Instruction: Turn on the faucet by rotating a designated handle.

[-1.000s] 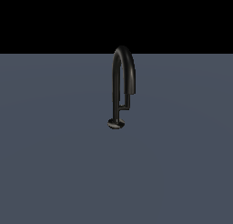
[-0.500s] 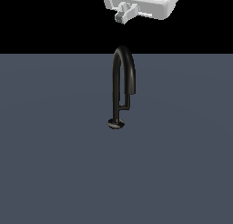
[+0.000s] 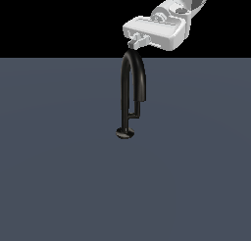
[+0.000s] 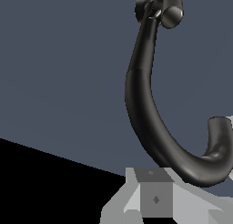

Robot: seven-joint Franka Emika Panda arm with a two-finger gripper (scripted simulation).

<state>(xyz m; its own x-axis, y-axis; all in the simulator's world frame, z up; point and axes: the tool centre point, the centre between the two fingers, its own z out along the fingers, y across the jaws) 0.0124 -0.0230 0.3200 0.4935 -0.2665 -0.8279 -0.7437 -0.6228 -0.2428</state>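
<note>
- Exterior view: one faucet [image 3: 128, 83] stood near the middle of the flat grey counter [image 3: 59, 176], its single arched tube rising from one small round base [image 3: 125, 133].
- One short handle [image 3: 136, 109] branched off the lower stem on the exterior view's right, under the spout's down-turned end.
- One white arm reached in from the upper right of that view, and its end effector [image 3: 133, 43] hung just above the top of the arch; whether they touched could not be told.
- Only one finger [image 3: 138, 39] could be made out there, so I could not tell whether the end effector was released or clenched.
- Wrist view: the same one faucet [image 4: 150, 123] curved across the frame above the counter [image 4: 59, 73], with the base [image 4: 144, 4] and handle [image 4: 171, 11] at its far end.
- One grey finger [image 4: 154, 198] showed beside the arch, gripping nothing visible.
</note>
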